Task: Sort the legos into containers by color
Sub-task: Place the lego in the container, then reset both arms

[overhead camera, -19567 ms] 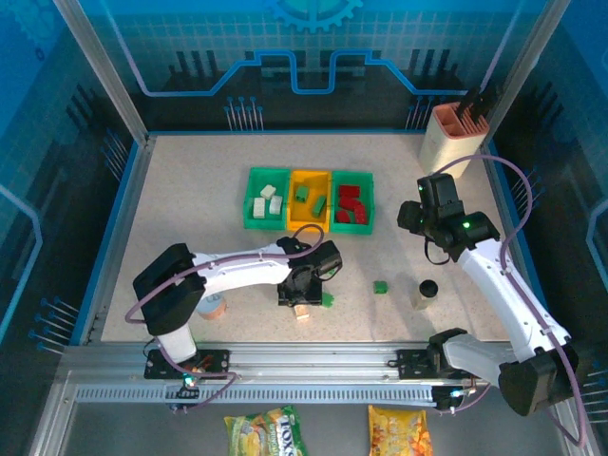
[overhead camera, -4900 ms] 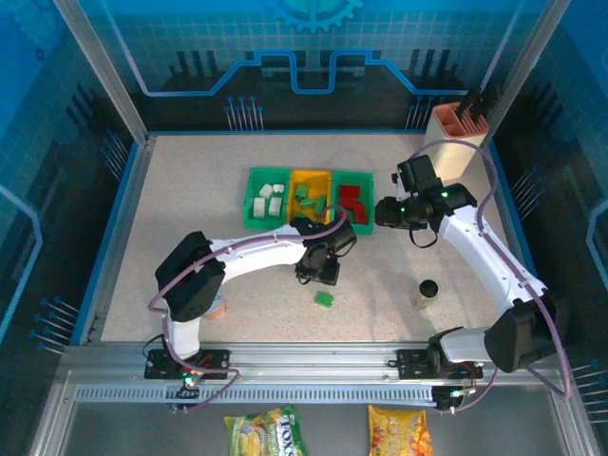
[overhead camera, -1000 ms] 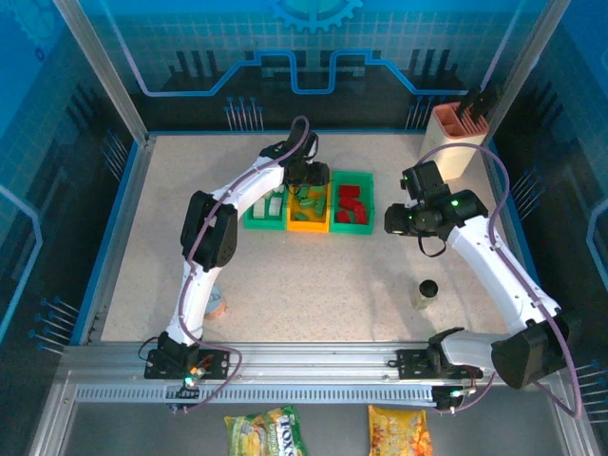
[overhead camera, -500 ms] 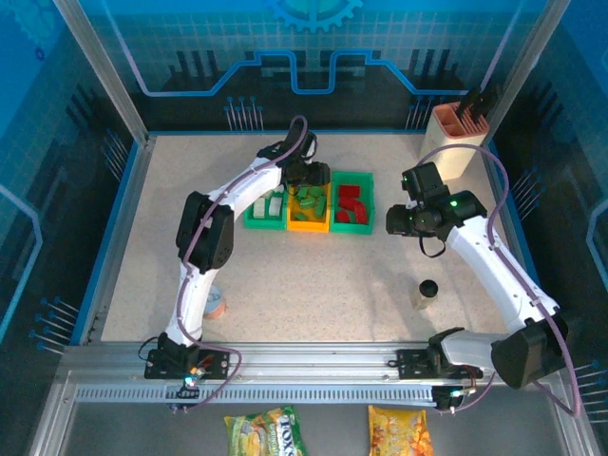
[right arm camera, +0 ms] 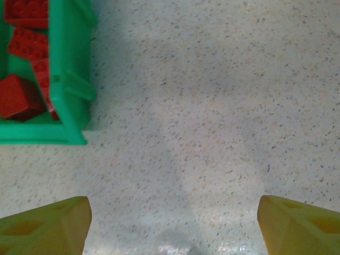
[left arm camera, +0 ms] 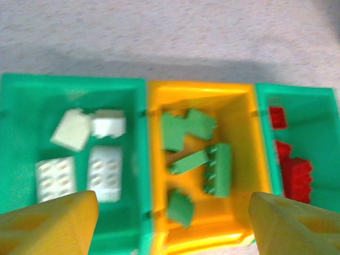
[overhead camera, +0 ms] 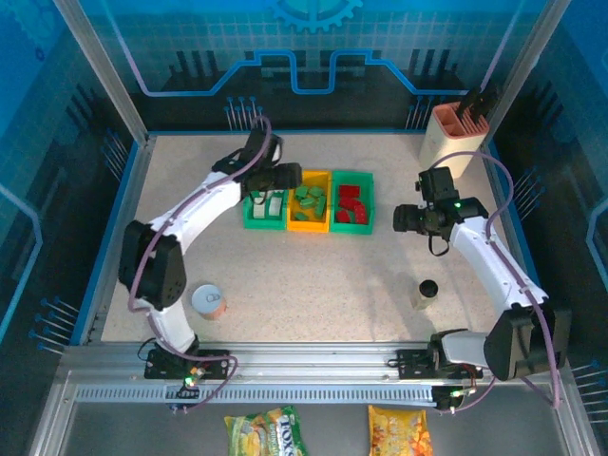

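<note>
Three containers stand in a row: a green bin (overhead camera: pixel 266 226) holding white legos (left arm camera: pixel 103 164), an orange-yellow bin (overhead camera: pixel 309 229) holding green legos (left arm camera: pixel 218 167), and a green bin (overhead camera: pixel 351 229) holding red legos (overhead camera: pixel 350 204). My left gripper (overhead camera: pixel 285 178) hovers over the far side of the left and middle bins. In the left wrist view it (left arm camera: pixel 172 228) is open with nothing between its fingers. My right gripper (overhead camera: pixel 399 220) hangs just right of the red-filled bin (right arm camera: pixel 71 69). It (right arm camera: pixel 172 228) is open above bare table.
A round tin can (overhead camera: pixel 207 302) sits near the left arm's base. A small dark-capped bottle (overhead camera: pixel 427 290) stands at the right front. The tall beige holder (overhead camera: pixel 454 133) occupies the far right corner. Snack packets (overhead camera: pixel 261 432) lie below the table's front rail.
The left arm has swung its elbow out to the left and its gripper has shifted left from over the orange bin. The right gripper has drifted slightly right, away from the red-filled bin.
</note>
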`<state>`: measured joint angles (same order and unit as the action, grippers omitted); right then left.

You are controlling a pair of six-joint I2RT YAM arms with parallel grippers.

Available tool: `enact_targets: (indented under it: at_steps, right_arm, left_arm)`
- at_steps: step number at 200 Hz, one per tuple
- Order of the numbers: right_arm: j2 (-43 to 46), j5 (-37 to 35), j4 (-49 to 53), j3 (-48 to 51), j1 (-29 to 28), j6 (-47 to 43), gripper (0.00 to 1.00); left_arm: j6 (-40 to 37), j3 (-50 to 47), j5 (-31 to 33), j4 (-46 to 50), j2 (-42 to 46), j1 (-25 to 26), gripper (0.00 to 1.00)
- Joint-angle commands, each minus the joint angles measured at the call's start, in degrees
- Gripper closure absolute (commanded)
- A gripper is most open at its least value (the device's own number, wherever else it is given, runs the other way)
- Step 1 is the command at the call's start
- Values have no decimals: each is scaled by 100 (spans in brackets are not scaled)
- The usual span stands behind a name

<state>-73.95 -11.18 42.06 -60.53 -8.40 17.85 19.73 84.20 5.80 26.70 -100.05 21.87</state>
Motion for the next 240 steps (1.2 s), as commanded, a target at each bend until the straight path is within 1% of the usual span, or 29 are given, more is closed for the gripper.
enact_targets:
  at_steps: [1, 14, 21, 32, 61, 80, 116, 138, 162, 178, 192, 198, 221, 230, 240]
  right_arm:
    - [-169, 125, -666, 168, 224, -216, 11]
    - [-308, 112, -853, 198, 303, -237, 7]
    - [-378, 100, -952, 212, 351, -254, 0]
    - [-506, 85, -1113, 223, 411, -296, 0]
    - [-749, -56, -1531, 279, 581, -276, 0]
    - [-766, -363, -2081, 561, 612, -237, 0]
    - [-668, -840, -3686, 1460, 616, -553, 0]
    - [-810, -976, -4502, 1729, 617, -783, 0]
    - [-997, -926, -5488, 2053, 603, -1015, 0]
    - [-1036, -845, -6480, 2440, 561, -1200, 0]
    - [-1132, -635, -6963, 2656, 556, -1188, 0]
    - [-1168, -566, -7077, 2700, 505, -1265, 0]
    - [-1299, -535, -7869, 3009, 218, -1719, 0]
    - [-1305, -593, -7880, 3021, 118, -1803, 0]
    - [-1295, -586, -7952, 3062, 106, -1830, 0]
  left_arm:
    - [26, -686, 434, -129, 503, -308, 13]
    - [89, -1128, 513, -205, 817, -513, 9]
    - [123, -1354, 563, -249, 973, -630, 6]
    - [171, -1735, 609, -353, 1210, -816, 1]
    - [237, -2508, 798, -556, 1642, -1313, 1]
    - [181, -2859, 1164, -647, 1809, -1571, 1]
    - [-151, -3542, 2149, -1322, 1945, -1718, 2]
    - [-375, -3903, 2402, -2010, 1848, -1782, 1]
    - [-799, -4260, 2376, -2878, 1704, -1802, 1]
    - [-1282, -4677, 2185, -3971, 1695, -1801, 1]
    - [-1611, -5208, 2050, -5200, 1674, -1815, 1]
    - [-1624, -5278, 1976, -5310, 1710, -1832, 1]
    - [-1689, -5564, 1318, -6147, 1697, -1966, 1]
    - [-1725, -5747, 1046, -6718, 1579, -2007, 1]
    - [-1743, -5826, 873, -7000, 1406, -2028, 1]
